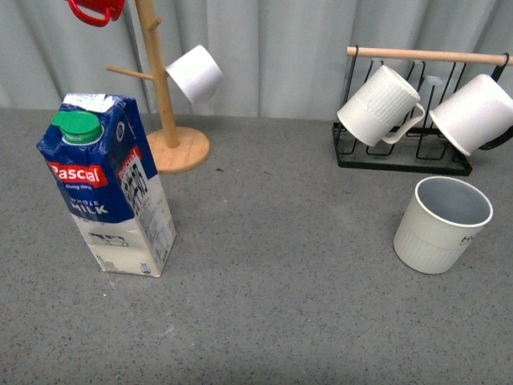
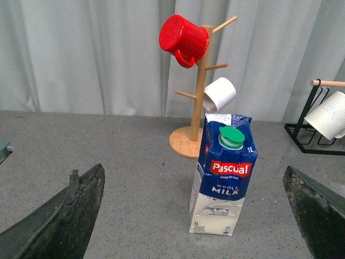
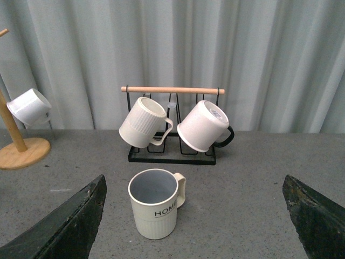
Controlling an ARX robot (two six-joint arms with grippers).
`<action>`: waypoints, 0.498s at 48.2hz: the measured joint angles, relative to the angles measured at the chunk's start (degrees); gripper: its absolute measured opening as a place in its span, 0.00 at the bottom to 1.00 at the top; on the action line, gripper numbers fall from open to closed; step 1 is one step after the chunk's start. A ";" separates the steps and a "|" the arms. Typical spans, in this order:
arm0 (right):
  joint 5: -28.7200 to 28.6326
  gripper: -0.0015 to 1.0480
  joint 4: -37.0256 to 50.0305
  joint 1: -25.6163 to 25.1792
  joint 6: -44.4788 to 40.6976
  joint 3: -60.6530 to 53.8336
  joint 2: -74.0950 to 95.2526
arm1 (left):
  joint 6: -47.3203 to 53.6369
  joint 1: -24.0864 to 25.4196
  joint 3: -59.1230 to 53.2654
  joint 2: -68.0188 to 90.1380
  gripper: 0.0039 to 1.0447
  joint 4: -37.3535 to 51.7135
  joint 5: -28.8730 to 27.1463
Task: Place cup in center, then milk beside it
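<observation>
Off-white and ribbed, the cup (image 1: 442, 224) stands upright at 3 o'clock on the grey table (image 1: 272, 305), mouth up, its lettering turned toward 4 o'clock. It sits dead ahead of the right gripper (image 3: 194, 178), which gapes wide and holds nothing. At 9 o'clock the milk (image 1: 108, 188) stands on end, long axis vertical, green cap (image 1: 78, 126) uppermost, ahead of the left gripper (image 2: 192, 178), likewise spread wide and empty.

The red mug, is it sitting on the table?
No, the red mug hangs high on the wooden mug tree.
</observation>
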 joint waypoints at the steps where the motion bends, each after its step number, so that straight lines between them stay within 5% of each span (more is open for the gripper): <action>1: 0.00 0.91 0.00 0.00 0.00 0.00 0.00 | -0.02 0.00 0.00 0.00 0.94 0.00 0.00; 24: 0.00 0.91 0.00 0.00 0.00 0.00 0.00 | 0.00 0.00 0.00 0.00 0.94 0.00 0.00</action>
